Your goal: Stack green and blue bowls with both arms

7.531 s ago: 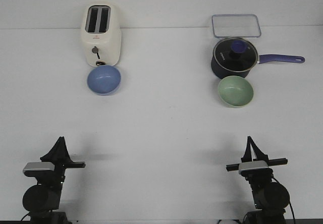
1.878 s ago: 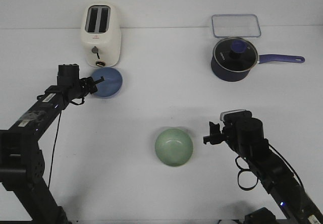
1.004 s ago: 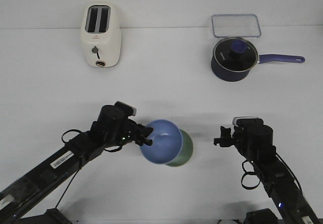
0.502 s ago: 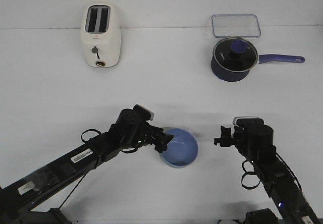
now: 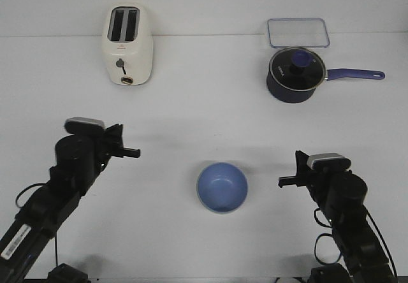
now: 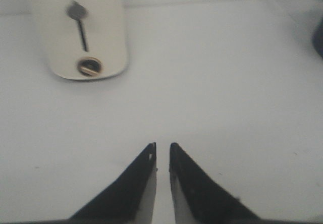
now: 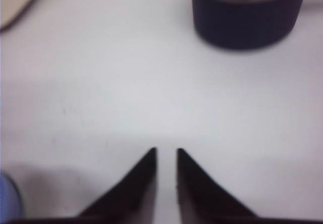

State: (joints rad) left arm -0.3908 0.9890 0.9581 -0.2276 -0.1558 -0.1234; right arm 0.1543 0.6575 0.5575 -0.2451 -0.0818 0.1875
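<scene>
The periwinkle blue bowl [image 5: 221, 187] sits upright in the middle of the table, nested in the green bowl. The blue bowl hides the green one. A sliver of the blue bowl [image 7: 7, 196] shows at the edge of the right wrist view. My left gripper [image 5: 132, 151] is well to the left of the bowls. Its fingers are nearly together and empty [image 6: 162, 146]. My right gripper [image 5: 282, 182] is just right of the bowls and apart from them. Its fingers are also nearly together and empty [image 7: 166, 151].
A cream toaster [image 5: 128, 44] stands at the back left and also shows in the left wrist view [image 6: 81, 32]. A dark navy saucepan [image 5: 294, 74] with a glass lid stands at the back right and shows in the right wrist view [image 7: 247, 12]. A clear container [image 5: 298, 32] lies behind it.
My left gripper has let go of the blue bowl and drawn back to the left. The blue bowl stays nested in the green one. My right arm has shifted slightly back.
</scene>
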